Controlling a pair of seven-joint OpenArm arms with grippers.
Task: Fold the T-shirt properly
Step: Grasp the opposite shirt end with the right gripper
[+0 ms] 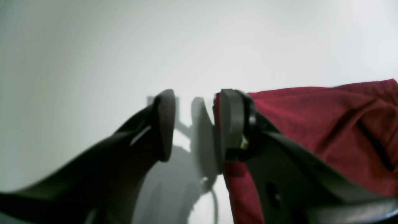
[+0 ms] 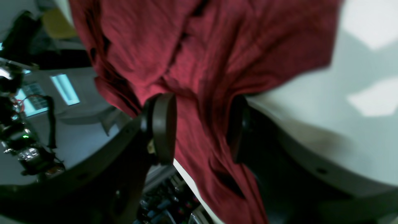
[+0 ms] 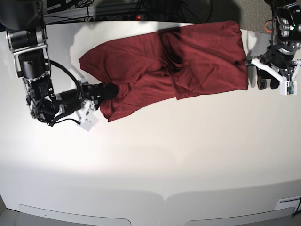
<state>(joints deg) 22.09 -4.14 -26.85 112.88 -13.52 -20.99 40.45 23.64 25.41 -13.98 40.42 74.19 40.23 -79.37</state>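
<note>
Right fingers [image 2: 199,127] straddle the T-shirt [image 3: 188,61] unclamped, left fingers [image 1: 194,124] parted beside its edge (both must pinch hems squarely)

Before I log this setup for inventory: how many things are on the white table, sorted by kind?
Cloth: 1, the maroon T-shirt, spread and rumpled.
Robot hands: 2, the right hand at the shirt's end with fabric between its open fingers, and the left hand at the opposite edge, open.
Total: 3, on the white table.
</note>
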